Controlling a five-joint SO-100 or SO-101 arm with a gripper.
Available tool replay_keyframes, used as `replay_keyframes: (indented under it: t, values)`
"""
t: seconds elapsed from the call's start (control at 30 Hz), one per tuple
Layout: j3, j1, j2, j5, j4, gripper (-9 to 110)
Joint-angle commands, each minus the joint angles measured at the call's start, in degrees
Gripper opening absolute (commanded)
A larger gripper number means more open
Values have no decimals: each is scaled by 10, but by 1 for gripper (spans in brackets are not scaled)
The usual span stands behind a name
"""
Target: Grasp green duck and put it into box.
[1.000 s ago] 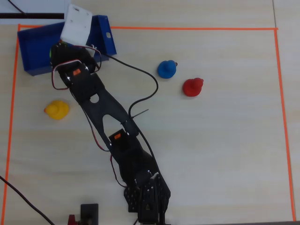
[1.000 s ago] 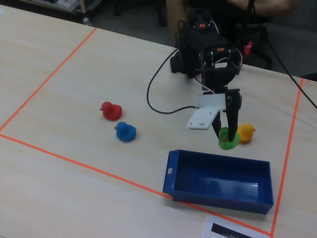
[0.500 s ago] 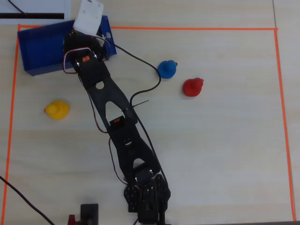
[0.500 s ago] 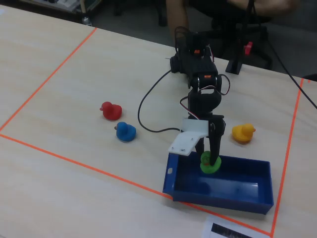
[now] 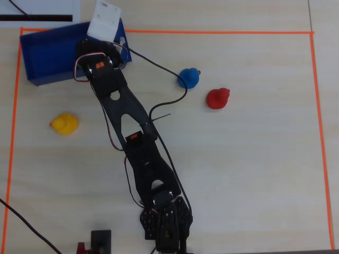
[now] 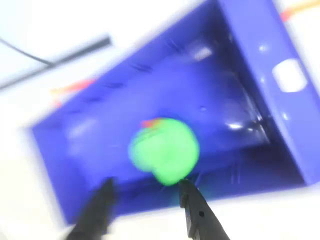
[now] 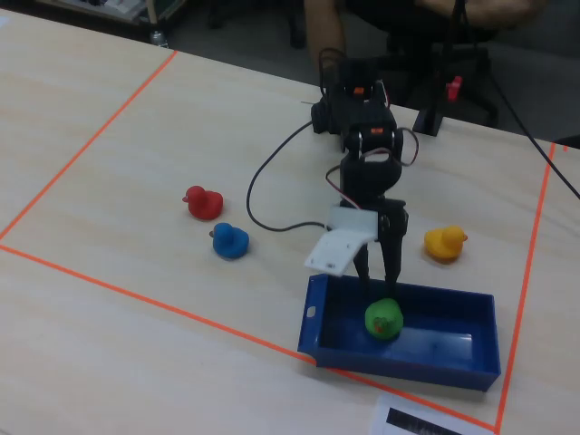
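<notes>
Fixed view, green duck (image 7: 383,319) in box (image 7: 406,360), gripper (image 7: 378,275) parted above

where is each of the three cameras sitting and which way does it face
Overhead view: above the table, looking straight down; the whole arm runs from its base at the bottom edge to the box.
Wrist view: rides on the gripper, aimed down into the box; only two dark fingers show.
Fixed view: stands off the table's box side, looking across at the arm's front.
The wrist and fixed views share the green duck in the box.
</notes>
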Motion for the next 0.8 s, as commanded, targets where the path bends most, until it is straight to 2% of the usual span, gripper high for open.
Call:
replay_keyframes:
  t: [0.0,0.27,0.4,0.57,0.77]
  values:
    - [72,-10,212,12,30,0]
    - [580,-50,641,-46,-32,0]
    - [796,-9,809,-95,-47,0]
    - [1029,71,1012,-156,-60,0]
    - [1237,81,1205,-187,-30,0]
